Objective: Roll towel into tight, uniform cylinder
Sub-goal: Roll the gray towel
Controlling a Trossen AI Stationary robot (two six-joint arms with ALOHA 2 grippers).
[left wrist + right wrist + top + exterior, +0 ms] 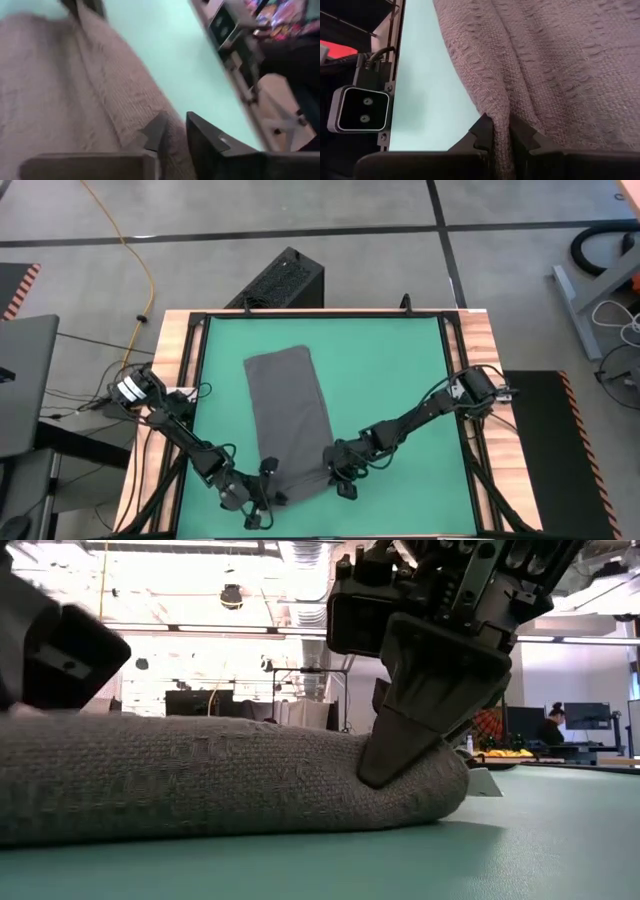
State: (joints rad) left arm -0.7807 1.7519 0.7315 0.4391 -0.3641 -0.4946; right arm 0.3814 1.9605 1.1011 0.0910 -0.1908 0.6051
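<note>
The dark grey towel lies lengthwise on the green mat. Its far part lies flat, and its near end is turned up into a thick roll that rests on the mat. A small white flap shows beside the roll's right end. My left gripper is at the roll's left end, slightly open. My right gripper is at the roll's right end, shut on the cloth. My left gripper is over the towel's rolled near end, with nothing between its two fingers. The fingers come slanting down from the far left. The cloth lies on the mat. My right gripper pinches a raised fold of the towel at the roll's right end between its two fingers. Its fingers point down from above and dent the roll's top. The roll rests on the mat.
The mat sits in a wooden table frame. A black box stands beyond the far edge, and the low camera stands at the near edge. There is bare mat to the towel's right and left.
</note>
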